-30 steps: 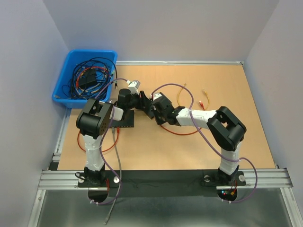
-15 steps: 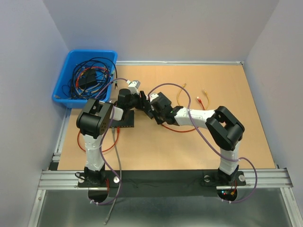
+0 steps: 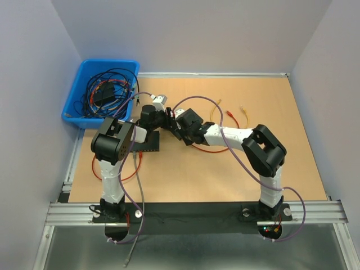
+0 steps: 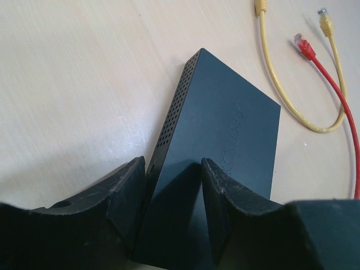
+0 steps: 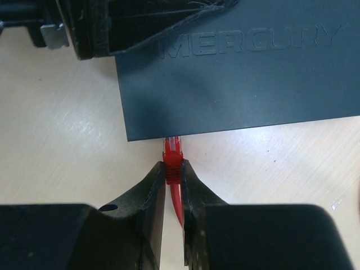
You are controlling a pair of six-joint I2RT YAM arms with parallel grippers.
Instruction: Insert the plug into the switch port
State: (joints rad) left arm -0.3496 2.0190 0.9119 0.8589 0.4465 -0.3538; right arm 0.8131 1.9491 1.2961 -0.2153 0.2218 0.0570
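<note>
The switch (image 5: 242, 73) is a flat dark box marked MERCURY, held tilted above the wooden table. My left gripper (image 4: 173, 169) is part open around one end of the switch (image 4: 225, 129), one finger against its perforated side and the other on the far side. My right gripper (image 5: 173, 169) is shut on the red plug (image 5: 172, 154). The plug's clear tip reaches under the switch's near edge, where the port face is hidden from above. In the top view both grippers (image 3: 171, 122) meet left of the table's middle and cover the switch.
A blue bin (image 3: 76, 95) full of cables sits at the back left. A second black switch lies by the left arm. The red cable (image 3: 211, 149) loops behind my right gripper. A yellow cable (image 4: 281, 84) and another red plug (image 4: 302, 45) lie beyond the switch.
My right arm has moved a little, bringing the red plug up to the switch's edge. The left arm has stayed where it was.
</note>
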